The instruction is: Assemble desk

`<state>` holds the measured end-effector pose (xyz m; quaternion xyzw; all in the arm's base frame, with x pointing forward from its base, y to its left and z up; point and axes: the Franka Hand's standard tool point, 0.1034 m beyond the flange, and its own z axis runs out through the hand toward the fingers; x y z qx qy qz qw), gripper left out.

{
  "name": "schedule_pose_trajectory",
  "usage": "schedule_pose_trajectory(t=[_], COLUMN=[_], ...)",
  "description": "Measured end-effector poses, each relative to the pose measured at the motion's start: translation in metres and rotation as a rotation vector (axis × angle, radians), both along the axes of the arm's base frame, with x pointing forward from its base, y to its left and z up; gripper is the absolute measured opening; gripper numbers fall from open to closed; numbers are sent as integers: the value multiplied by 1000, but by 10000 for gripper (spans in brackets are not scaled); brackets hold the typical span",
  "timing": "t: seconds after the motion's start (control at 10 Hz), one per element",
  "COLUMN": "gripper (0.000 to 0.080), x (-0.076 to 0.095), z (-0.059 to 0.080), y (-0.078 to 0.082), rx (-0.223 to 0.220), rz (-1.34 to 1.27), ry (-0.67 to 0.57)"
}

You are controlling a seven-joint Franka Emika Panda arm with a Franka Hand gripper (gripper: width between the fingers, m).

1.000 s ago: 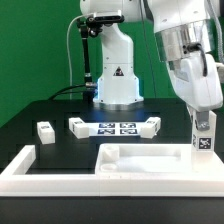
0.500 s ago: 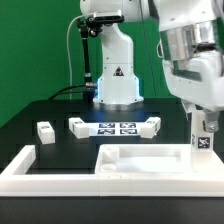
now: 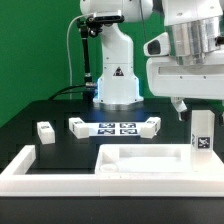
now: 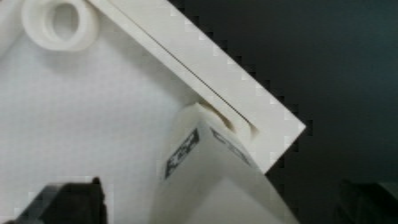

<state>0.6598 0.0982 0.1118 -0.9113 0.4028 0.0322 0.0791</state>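
Fingers (image 4: 71, 203) of the gripper (image 3: 193, 102) are standing wide apart and clamping nothing. The tool is hovering just above an upright leg (image 3: 201, 133), clear of it. That leg is standing on its own at the corner of the desk top (image 3: 140, 160) on the exterior view's right, its tag facing the camera. It is probably sitting in a corner socket, which would explain why it needs no hold, though how firmly it is seated I cannot tell. The top is lying with its rim upward, likely so the sockets are facing the arm; one round socket (image 4: 59, 22) is showing in the wrist view. The border wall (image 3: 30, 165) is running along the top's near side, seemingly as a brace. Beyond it, the marker board (image 3: 113, 127) is lying flat, and a loose leg (image 3: 44, 131) is waiting on the table (image 3: 30, 110), well apart.
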Motion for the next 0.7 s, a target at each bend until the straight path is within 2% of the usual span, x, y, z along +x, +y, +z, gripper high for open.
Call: schedule_pose_trajectory(t=[0.1,0.2,0.3,0.5,0.6,0.7], gripper=[649,649,649,649,513,513], x=[2,6,10,10,10,10], z=[-1,-2,-2,-2,-3,-3], y=[-5,-5,-1,5,4,4], rx=[-26,-58,-72,-79,-79,-75], rz=[229,429,586,537,535,451], ry=[-37,-74,-121,-136,-135,-124])
